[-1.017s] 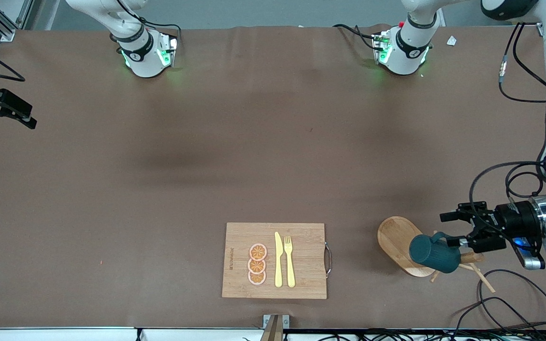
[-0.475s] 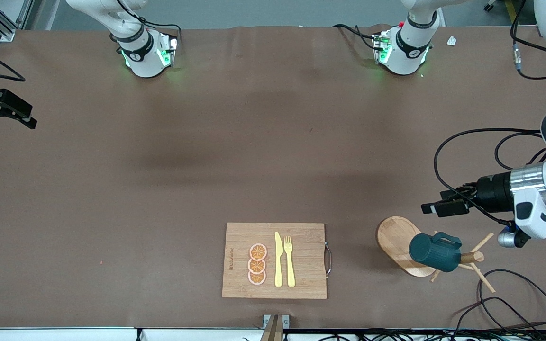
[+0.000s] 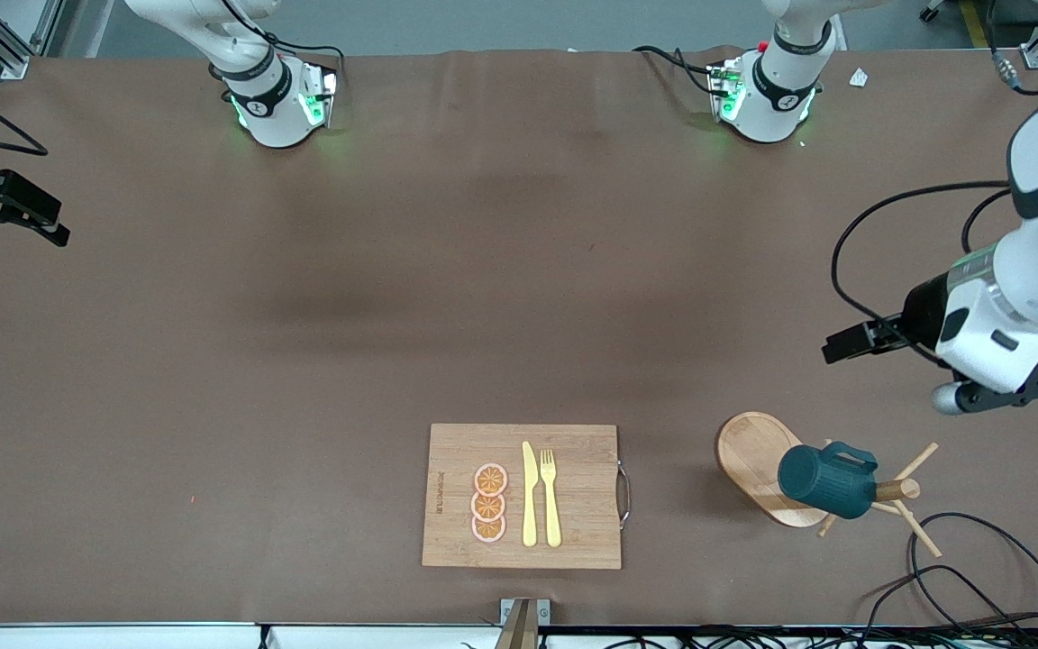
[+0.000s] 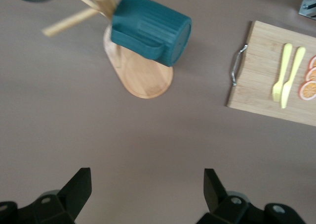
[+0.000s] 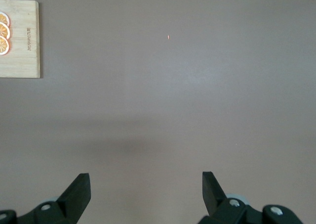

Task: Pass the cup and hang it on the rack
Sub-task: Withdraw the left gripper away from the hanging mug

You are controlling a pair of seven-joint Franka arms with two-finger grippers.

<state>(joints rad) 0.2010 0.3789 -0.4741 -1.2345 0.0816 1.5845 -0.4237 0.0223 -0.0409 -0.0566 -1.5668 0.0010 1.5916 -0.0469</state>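
Observation:
The dark teal cup (image 3: 821,482) hangs by its handle on a peg of the light wooden rack (image 3: 753,455), toward the left arm's end of the table. The left wrist view looks down on the cup (image 4: 148,28) and the rack's oval base (image 4: 143,78). My left gripper (image 3: 843,344) hovers open over bare table beside the rack, apart from the cup, and nothing sits between its fingers (image 4: 147,182). My right gripper (image 3: 19,221) waits open at the right arm's end of the table, with only bare mat under it (image 5: 145,182).
A bamboo cutting board (image 3: 578,451) lies near the front edge, carrying a yellow knife (image 3: 529,494), a yellow fork (image 3: 551,496) and three orange slices (image 3: 489,503). Loose black cables (image 3: 978,577) lie at the table corner next to the rack.
My left gripper has drawn back from the cup's handle and away from the rack, empty. The cup stays hanging on its peg. The right arm has not moved.

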